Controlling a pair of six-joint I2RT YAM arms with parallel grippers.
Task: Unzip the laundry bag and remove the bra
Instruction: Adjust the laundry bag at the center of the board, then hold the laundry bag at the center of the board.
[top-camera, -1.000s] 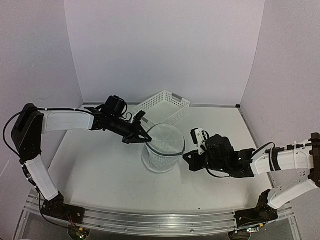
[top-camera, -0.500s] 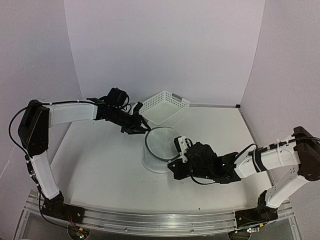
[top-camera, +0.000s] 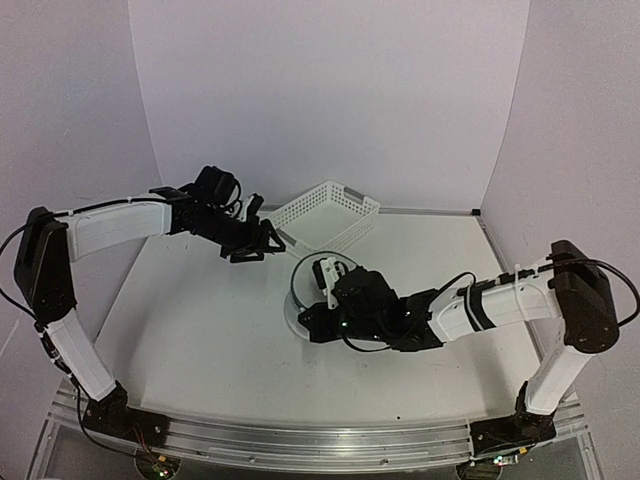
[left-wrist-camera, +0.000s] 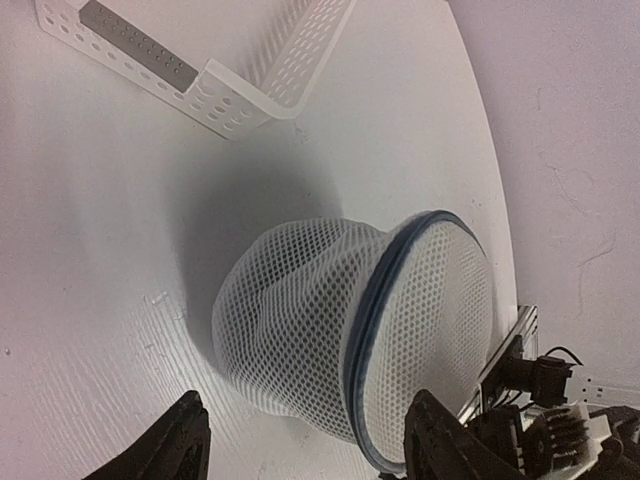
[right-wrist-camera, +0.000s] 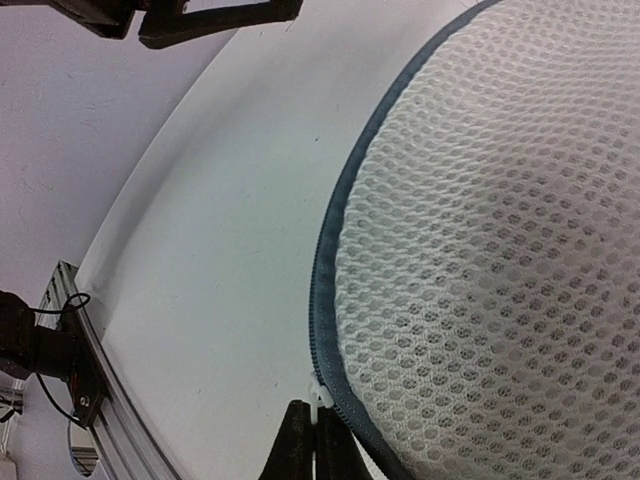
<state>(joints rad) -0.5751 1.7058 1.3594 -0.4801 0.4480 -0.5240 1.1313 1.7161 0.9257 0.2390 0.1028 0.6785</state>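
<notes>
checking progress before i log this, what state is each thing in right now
laundry bag: mesh side dented, rim zip looks shut where it shows
zipper pull: pinched at the right tool's tips
right tool: shut on the zipper pull
left tool: open, empty, clear of the bag
basket: upright, nothing seen inside
bra: not in view

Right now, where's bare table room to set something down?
Bare table: the wide near-left stretch left of the laundry bag, and the far-right corner beside the basket. Crowded: around the bag, where the right pincer sits, and under the left pincer.
</notes>
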